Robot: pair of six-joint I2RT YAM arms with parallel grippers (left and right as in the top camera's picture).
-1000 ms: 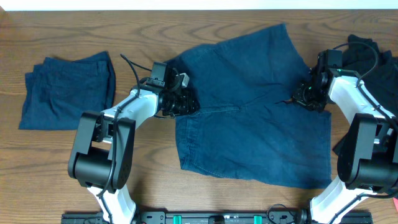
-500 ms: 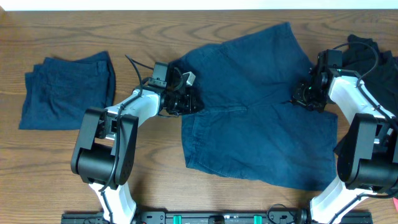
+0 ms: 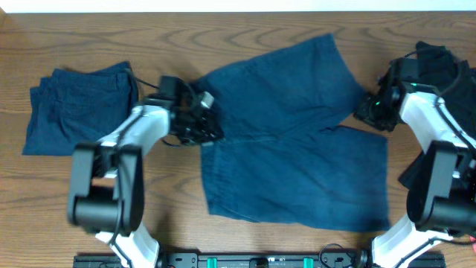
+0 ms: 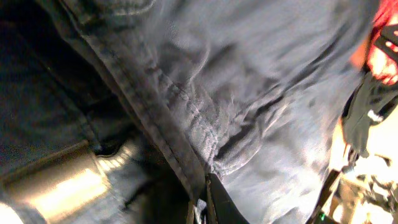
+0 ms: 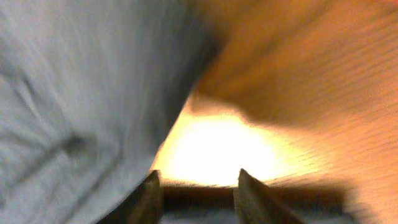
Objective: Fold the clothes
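Note:
Dark navy shorts (image 3: 297, 149) lie spread flat in the middle of the table, legs toward the right. My left gripper (image 3: 202, 126) is at their left waistband end. In the left wrist view it (image 4: 202, 205) is shut on a seam fold of the shorts (image 4: 249, 93). My right gripper (image 3: 370, 112) sits just off the shorts' right edge, between the two legs. In the right wrist view its fingers (image 5: 199, 186) are open with bare wood between them and the shorts' cloth (image 5: 74, 93) to the left.
A folded navy garment (image 3: 82, 104) lies at the far left. A black garment (image 3: 446, 74) is heaped at the right edge behind the right arm. A bit of coral-red cloth (image 3: 472, 238) shows at the bottom right corner. The wooden table (image 3: 245, 30) runs to a white back edge.
My left gripper has pulled the shorts' waistband to the left and the whole garment has slid left. My right gripper has let go of the shorts and now sits off their edge.

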